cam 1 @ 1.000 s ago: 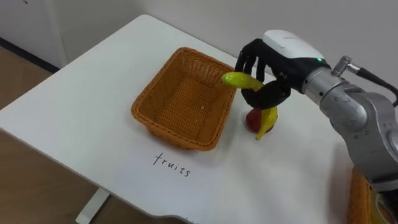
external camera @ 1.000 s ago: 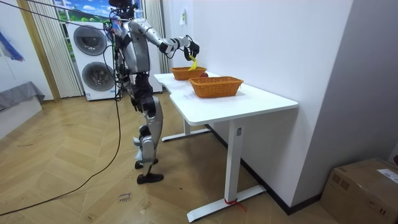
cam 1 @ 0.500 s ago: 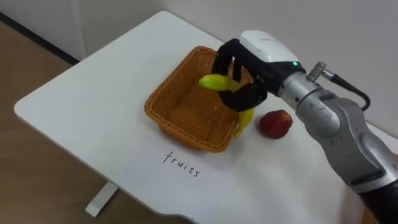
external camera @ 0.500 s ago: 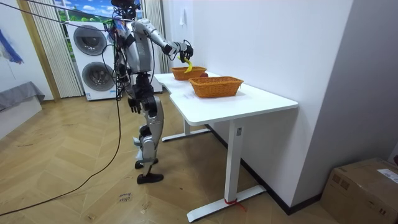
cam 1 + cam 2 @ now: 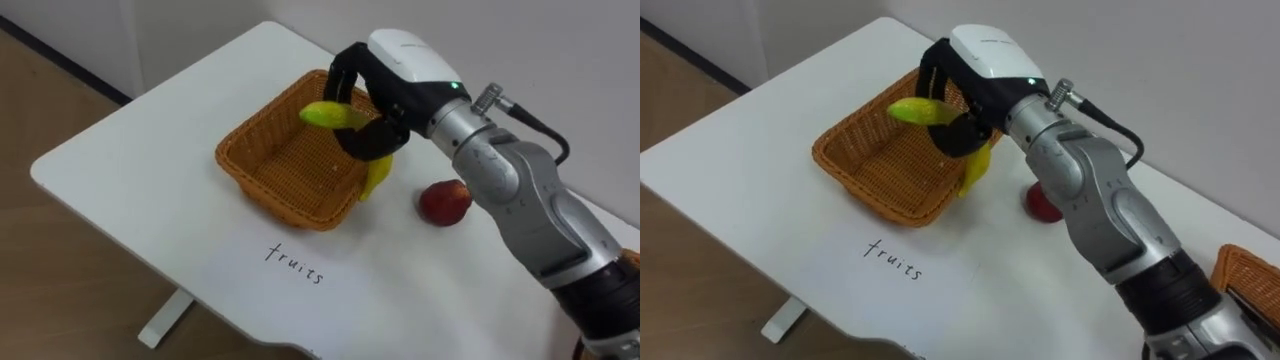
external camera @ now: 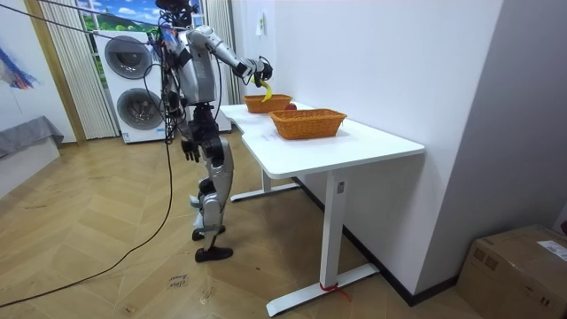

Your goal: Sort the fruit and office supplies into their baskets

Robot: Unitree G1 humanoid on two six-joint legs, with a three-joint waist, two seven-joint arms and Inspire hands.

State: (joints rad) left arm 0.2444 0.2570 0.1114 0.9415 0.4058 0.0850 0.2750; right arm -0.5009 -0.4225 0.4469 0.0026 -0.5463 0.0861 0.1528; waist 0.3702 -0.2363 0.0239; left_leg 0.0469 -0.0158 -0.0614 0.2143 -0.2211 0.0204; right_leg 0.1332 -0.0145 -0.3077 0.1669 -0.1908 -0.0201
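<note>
Grips a smooth, curved yellow banana [image 5: 322,115] in the right hand [image 5: 388,88], fingers curled round it, above the woven basket [image 5: 265,195]; round red apple [image 5: 444,201] beside the basket.

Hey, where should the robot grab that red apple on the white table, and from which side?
Probably from above, fingers closing round the widest middle of the round red apple: it lies apart from the woven orange basket, with bare white table around it. The right hand is shut on the yellow banana.
</note>
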